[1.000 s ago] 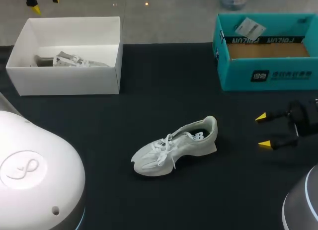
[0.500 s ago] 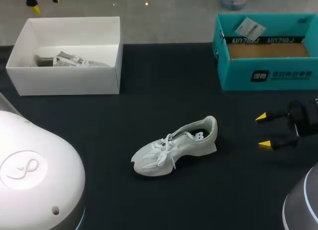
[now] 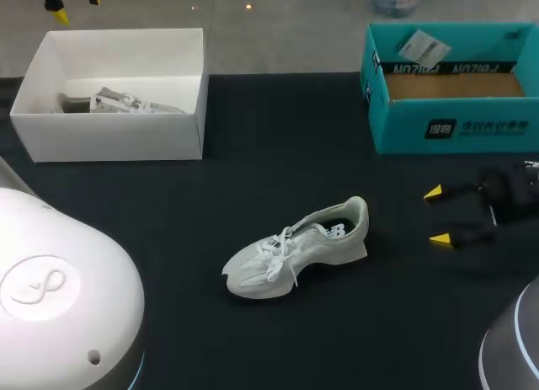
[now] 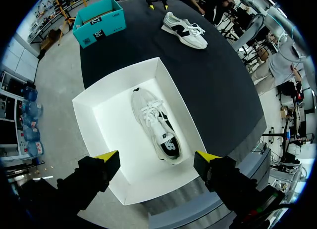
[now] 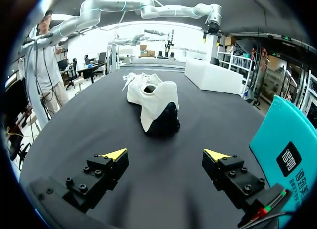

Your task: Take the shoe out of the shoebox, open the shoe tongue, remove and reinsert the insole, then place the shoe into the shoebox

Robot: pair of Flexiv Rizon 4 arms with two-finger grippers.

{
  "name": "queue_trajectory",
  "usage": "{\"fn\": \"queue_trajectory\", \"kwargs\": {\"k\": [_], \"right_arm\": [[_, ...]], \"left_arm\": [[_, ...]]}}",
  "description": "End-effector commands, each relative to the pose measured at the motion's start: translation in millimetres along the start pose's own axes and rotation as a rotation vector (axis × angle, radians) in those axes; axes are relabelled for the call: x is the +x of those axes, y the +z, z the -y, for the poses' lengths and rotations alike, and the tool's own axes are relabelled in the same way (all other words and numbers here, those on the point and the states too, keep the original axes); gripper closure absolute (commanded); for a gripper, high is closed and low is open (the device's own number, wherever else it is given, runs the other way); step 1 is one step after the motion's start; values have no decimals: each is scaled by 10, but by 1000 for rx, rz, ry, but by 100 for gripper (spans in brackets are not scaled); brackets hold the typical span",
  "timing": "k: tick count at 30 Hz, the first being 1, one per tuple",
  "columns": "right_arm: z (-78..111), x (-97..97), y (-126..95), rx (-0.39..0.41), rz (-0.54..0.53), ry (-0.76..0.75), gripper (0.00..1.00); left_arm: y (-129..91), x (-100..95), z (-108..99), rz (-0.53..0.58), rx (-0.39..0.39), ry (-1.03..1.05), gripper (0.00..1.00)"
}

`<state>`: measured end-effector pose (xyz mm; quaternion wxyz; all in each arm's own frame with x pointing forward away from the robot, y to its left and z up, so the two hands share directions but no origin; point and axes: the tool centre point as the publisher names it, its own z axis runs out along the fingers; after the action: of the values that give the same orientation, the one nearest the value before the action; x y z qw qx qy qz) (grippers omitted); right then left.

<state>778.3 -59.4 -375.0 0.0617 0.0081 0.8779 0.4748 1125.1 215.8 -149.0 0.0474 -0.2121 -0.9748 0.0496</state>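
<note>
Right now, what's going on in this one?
Nothing is being held. One shoe sits on the table, outside both boxes. The right gripper is level with its heel, apart from it, jaws open and pointing at it. The left gripper hangs above the white box, jaws open, over a second shoe lying inside. The teal box stands untouched.

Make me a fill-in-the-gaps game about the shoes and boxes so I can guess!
One shoe lies inside the ____ box. The teal box stands nearest the ____ hand. That hand is open, and its fingertips are coloured ____.
Missing words: white, right, yellow.
</note>
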Motion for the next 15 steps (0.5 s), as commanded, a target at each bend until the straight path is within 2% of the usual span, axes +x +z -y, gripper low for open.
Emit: {"fn": "queue_trajectory", "kwargs": {"k": [1, 6, 15], "right_arm": [[-17, -132, 161, -10, -33, -13, 0], [-50, -231, 376, -41, -103, -46, 0], [-61, -288, 658, -49, -178, -61, 0]], "left_arm": [[-2, -2, -6, -1, 0, 1, 0], [-2, -2, -6, -1, 0, 1, 0], [-2, -2, -6, -1, 0, 1, 0]]}}
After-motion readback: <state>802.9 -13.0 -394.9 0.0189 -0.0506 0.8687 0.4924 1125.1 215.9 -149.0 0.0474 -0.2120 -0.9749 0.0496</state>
